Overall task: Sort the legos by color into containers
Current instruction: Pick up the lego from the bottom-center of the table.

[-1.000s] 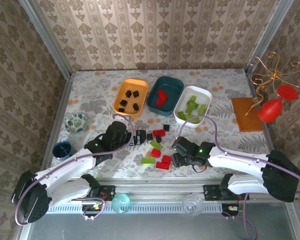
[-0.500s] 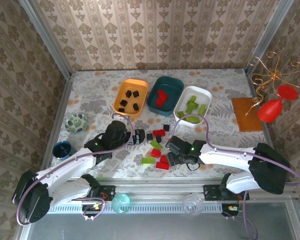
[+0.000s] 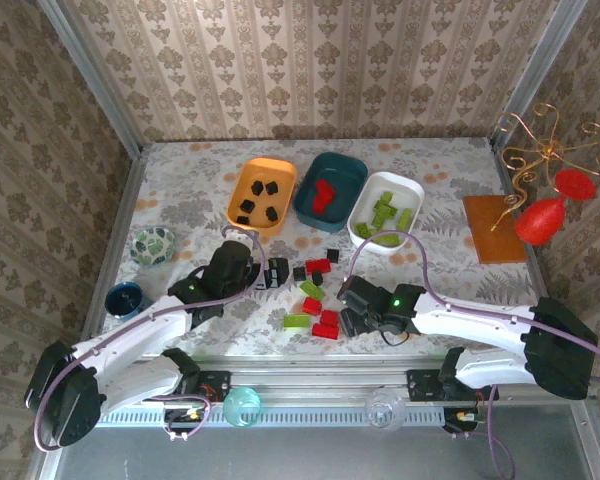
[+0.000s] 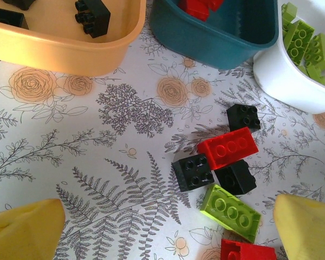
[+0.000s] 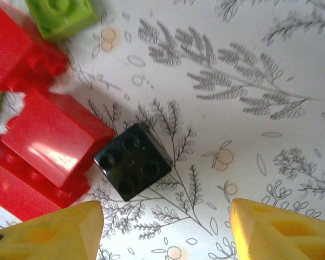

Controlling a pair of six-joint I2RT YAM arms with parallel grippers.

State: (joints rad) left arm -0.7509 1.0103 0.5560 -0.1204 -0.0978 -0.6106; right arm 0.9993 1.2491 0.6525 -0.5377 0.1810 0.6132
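Hovering over small black plastic cube (image 5: pixel 132 168), right gripper (image 5: pixel 165 233) jaws apart; off-centre closing could snag adjacent red plastic brick (image 5: pixel 54 135). Left gripper (image 4: pixel 162 227) agape, empty.

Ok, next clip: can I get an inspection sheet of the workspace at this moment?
Surface: floral-print table, level.
Job's things: black legos in orange tub, red in teal tub, green in white tub; mixed loose legos near the arms.
Clutter: glass bowl, blue cup, wooden board, red ornament on gold stand.
Hands: left hand open over loose legos; right hand open, black lego between its fingers, untouched.
Cables: lilac cables loop above both arms.
Surroundings: patterned wallpaper walls, metal frame.
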